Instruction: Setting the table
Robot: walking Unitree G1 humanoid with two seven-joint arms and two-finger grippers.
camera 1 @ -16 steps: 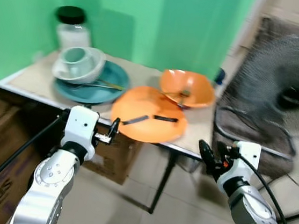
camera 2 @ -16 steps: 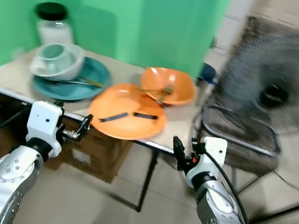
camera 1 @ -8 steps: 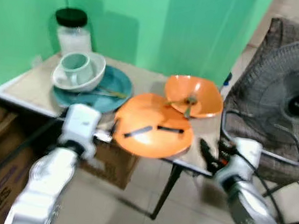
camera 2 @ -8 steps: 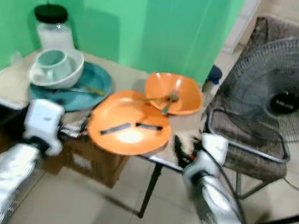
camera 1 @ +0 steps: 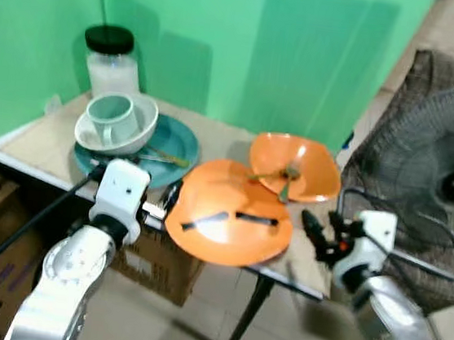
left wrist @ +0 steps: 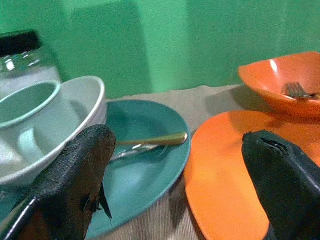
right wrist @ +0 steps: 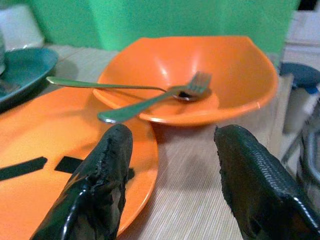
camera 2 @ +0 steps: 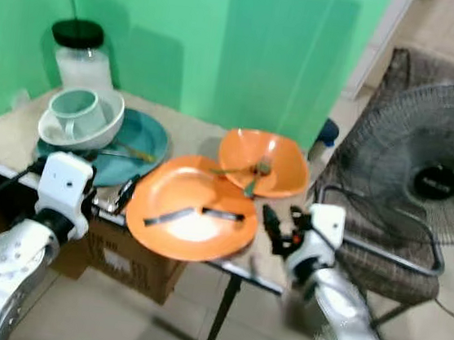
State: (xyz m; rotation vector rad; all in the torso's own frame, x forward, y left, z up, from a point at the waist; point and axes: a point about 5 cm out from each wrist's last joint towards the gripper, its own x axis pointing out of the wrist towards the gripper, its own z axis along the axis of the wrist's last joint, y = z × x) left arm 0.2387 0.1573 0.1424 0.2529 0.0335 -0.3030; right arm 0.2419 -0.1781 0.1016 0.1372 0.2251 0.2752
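I am at the approach step: both end effectors, left point(camera 1: 171, 199) and right point(camera 1: 309, 225), hang with fingers apart before the table point(camera 1: 43, 128). The orange plate point(camera 1: 229, 219) lies at 12 o'clock; next I must reach for it.

A jar point(camera 1: 111, 62) stands at the upper left of the table point(camera 1: 43, 128), with a cup point(camera 1: 112, 117) in a bowl point(camera 1: 137, 127) on a plate point(camera 1: 177, 144) before it. At centre lies a second plate point(camera 1: 229, 219), a second bowl point(camera 1: 297, 168) holding a fork point(camera 1: 285, 179) behind it. A fan point(camera 1: 443, 182) stands at the right.
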